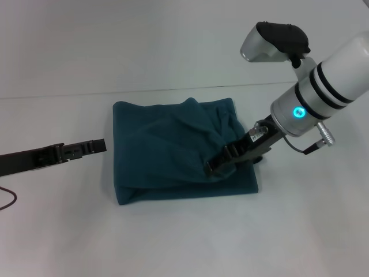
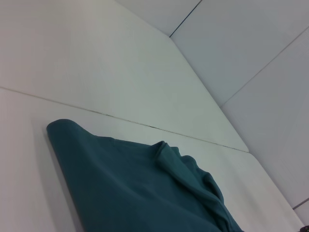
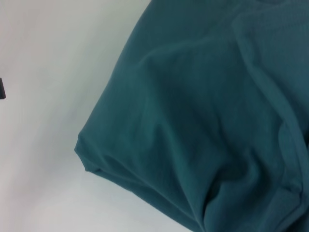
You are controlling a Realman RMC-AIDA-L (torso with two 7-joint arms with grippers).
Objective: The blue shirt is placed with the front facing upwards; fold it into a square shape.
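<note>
The blue shirt (image 1: 161, 150) lies folded into a rough square bundle in the middle of the white table, plain teal side up, with no lettering showing. A raised ridge of fabric runs from its far edge down to my right gripper (image 1: 212, 167), which reaches in from the right and is open at that bunched fold near the shirt's front right part. My left gripper (image 1: 101, 145) lies low over the table just left of the shirt, apart from it. The left wrist view shows the shirt (image 2: 145, 193) with its ridge. The right wrist view shows the shirt (image 3: 193, 121) close up with a folded corner.
The white table (image 1: 57, 231) spreads on all sides of the shirt, and a seam line (image 1: 57, 95) runs across behind it. A dark cable loop (image 1: 8, 202) lies at the left edge near the left arm.
</note>
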